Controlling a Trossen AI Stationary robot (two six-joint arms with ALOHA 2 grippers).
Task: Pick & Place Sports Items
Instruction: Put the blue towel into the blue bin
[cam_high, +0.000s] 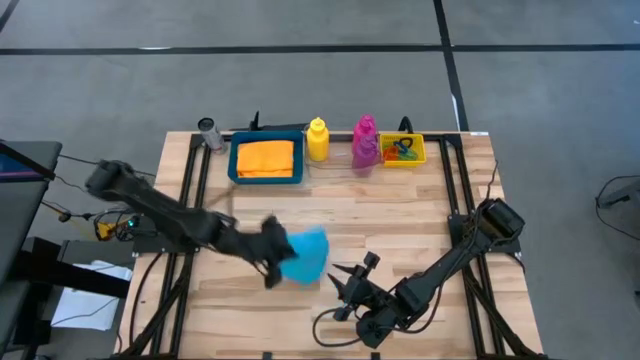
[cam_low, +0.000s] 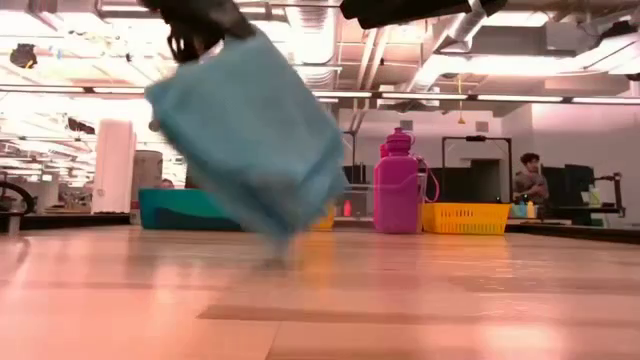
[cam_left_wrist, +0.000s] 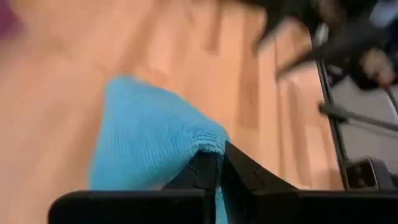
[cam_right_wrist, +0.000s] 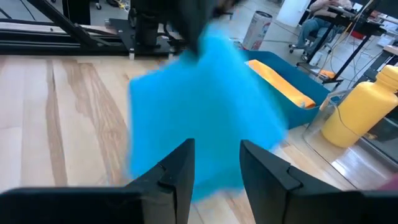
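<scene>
Where the pale wooden plank worktop (cam_high: 400, 210) carries the set, its far edge holds a row: a blue rectangular tray (cam_high: 236, 160) with a folded orange cloth (cam_high: 266, 158) lying inside, then a yellow bottle (cam_high: 317, 140), a magenta bottle (cam_high: 364, 142) and a small yellow bin (cam_high: 416, 150) of lattice plastic holding coloured rings (cam_high: 402, 152). A grey cylindrical object (cam_high: 208, 132) stands at the tray's outer end. Black frame rails border both sides of the worktop.

Left arm, reaching toward mid-worktop: its left tool (cam_left_wrist: 219, 167) is clamped together on one edge of the cyan cloth (cam_high: 304, 255), a soft knitted fabric that hangs in a loose sheet clear of the planks, as the low view shows. The hanging cloth partly screens the tray and the yellow bottle from the low view.

Right arm, folded low at the near edge: its right tool (cam_right_wrist: 216, 163) hovers just beside the cloth, fingers apart and holding nothing.

A seated person (cam_low: 528, 180) shows in the room beyond.
</scene>
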